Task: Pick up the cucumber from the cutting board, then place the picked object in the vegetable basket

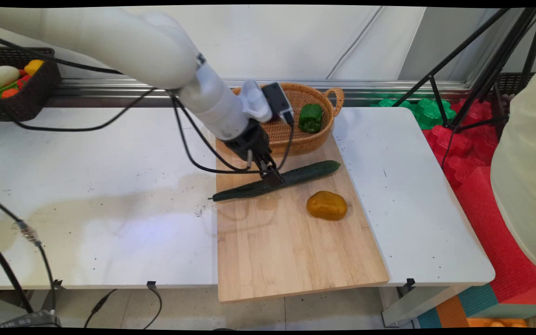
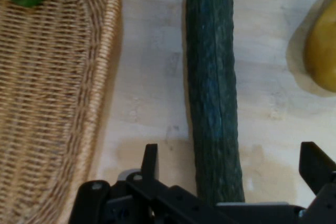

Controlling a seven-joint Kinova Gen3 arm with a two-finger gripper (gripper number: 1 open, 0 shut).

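The pincer (image 1: pixel 271 177) is up above the board at the middle of the frame in the main view, wide open, with one finger (image 2: pixel 150 160) on each side of the cucumber (image 1: pixel 310 171). In the hand view there's a clear gap between each finger and the cucumber (image 2: pixel 212 87), so it isn't holding anything, just hovering above it around the midpoint.

The cucumber lies flat across the top part of a wooden cutting board (image 1: pixel 286 251), slanting from lower left to upper right, and its left tip pokes just past the board's edge.

Just above it, at the board's top end, sits a wicker basket (image 1: pixel 296 139) with a green pepper (image 1: pixel 311 117) inside. Lower right of the cucumber and near it is a yellow-brown potato (image 1: pixel 327 205), on the board but not touching anything.

The board rests on a white table (image 1: pixel 86 186). At the far upper left is a dark basket (image 1: pixel 21 100) full of mixed veggies.

I can't spot any brands, labels or readable writing.
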